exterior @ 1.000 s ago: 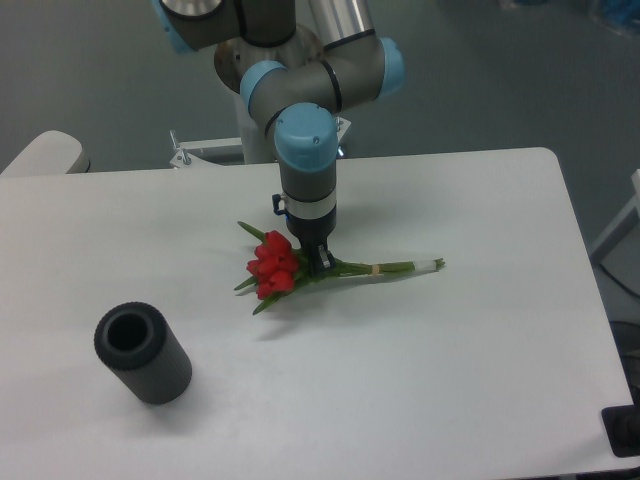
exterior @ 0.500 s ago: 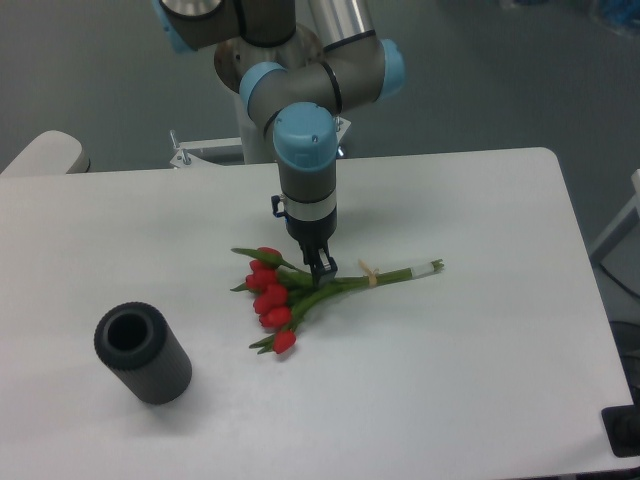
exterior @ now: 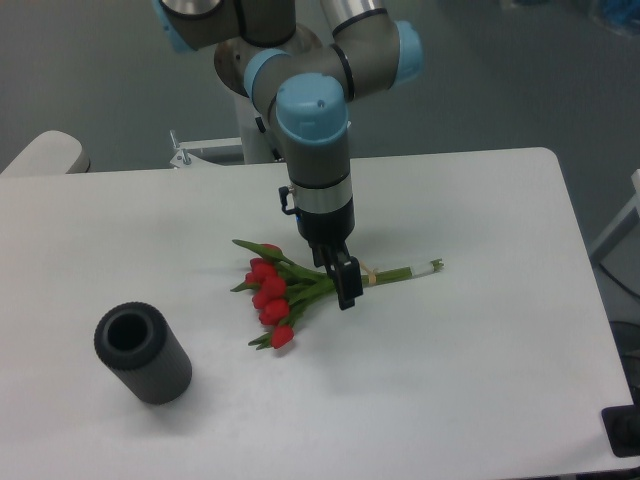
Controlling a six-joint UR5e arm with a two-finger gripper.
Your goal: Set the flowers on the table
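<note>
The flowers [exterior: 272, 296], red tulips with green leaves, lie flat on the white table [exterior: 480, 360], heads fanned out to the left. Their long stems [exterior: 400, 271] run right to a pale tip, tied by a pale band just right of the fingers. My gripper [exterior: 340, 278] hangs over the point where the stems meet the leaves. It is open, with its dark fingers [exterior: 349, 287] apart and holding nothing. The fingers hide a short stretch of the stems.
A dark grey ribbed cylinder vase [exterior: 143, 354] stands at the front left of the table, its open mouth facing up. The arm's base [exterior: 250, 110] stands behind the table's far edge. A black object [exterior: 624, 432] sits at the front right corner.
The gripper let go of the flowers, whose heads spread out on the table. It has since lifted and shifted slightly right and toward the camera.
</note>
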